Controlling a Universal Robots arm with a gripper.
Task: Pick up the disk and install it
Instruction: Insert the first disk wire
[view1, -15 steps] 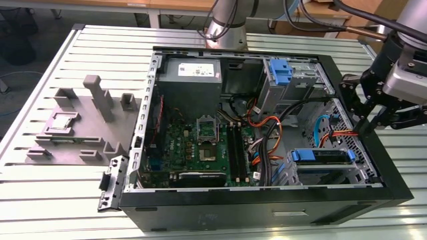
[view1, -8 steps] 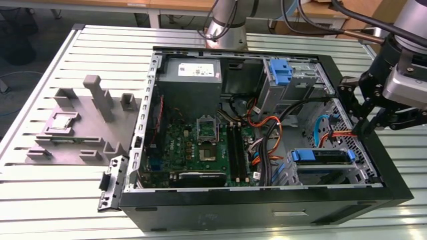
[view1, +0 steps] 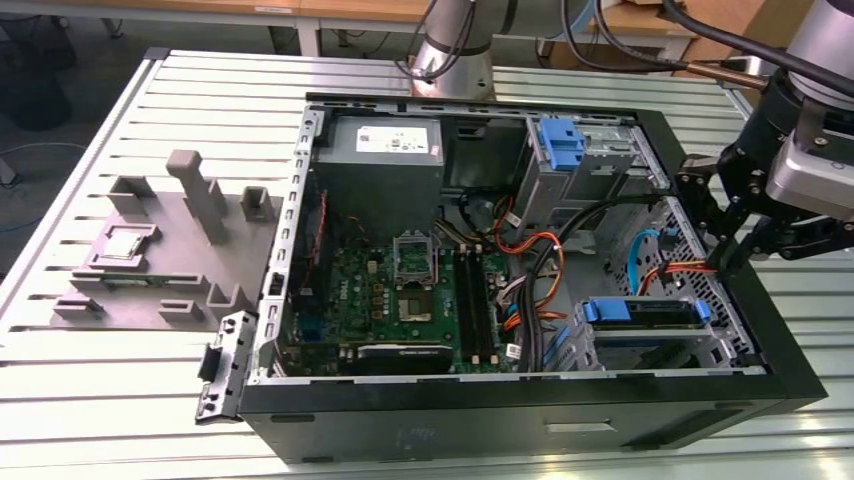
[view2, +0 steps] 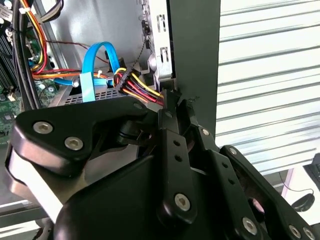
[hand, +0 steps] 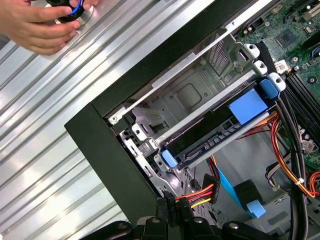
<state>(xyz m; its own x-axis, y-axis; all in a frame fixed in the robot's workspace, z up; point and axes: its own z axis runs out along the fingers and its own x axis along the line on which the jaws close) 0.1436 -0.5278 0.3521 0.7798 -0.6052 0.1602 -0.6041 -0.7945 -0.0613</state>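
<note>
Cut off at the first wrist view's upper left edge, a hand (hand: 37, 25); hidden under a cage in the exterior view's lower right, most of the disk (view1: 643, 312).

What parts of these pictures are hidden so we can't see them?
- Gripper fingertips: in the second wrist view they pinch together at the bundle of red, yellow and black wires; whether they clamp the plug is hidden.
- Person's hand: cut by the first wrist view's edge.

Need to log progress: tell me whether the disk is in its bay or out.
In. The disk sits inside the metal bay of the computer case; its blue bracket lies level in the cage.
</note>
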